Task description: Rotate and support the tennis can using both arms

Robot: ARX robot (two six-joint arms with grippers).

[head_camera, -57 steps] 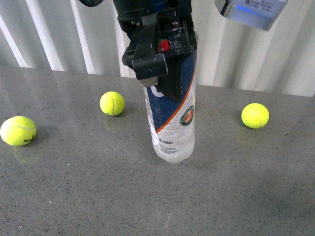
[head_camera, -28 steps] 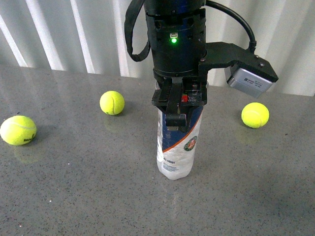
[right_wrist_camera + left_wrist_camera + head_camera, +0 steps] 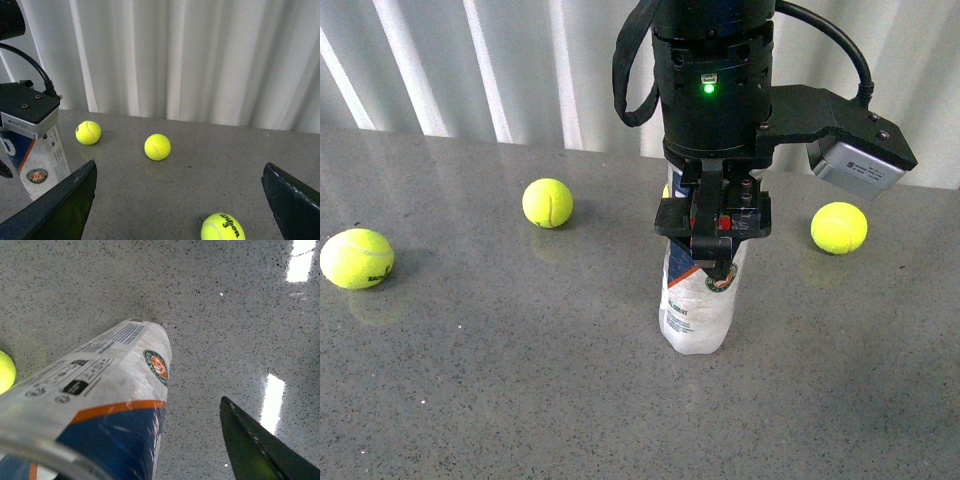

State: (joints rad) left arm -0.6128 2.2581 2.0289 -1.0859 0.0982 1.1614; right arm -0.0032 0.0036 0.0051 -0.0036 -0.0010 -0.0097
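Near the grey speckled tabletop's (image 3: 520, 390) middle, the clear plastic tennis can with navy label (image 3: 698, 315) stands upright under the black left end effector (image 3: 712, 250), whose hold I cannot tell; the right end effector (image 3: 179, 167) gapes wide, empty, well apart; released unsupported, the tall can may topple.

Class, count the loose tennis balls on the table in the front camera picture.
3 tennis balls in full: one far left, one left of the tennis can, one right of it. A yellow sliver behind the left arm may be a fourth.
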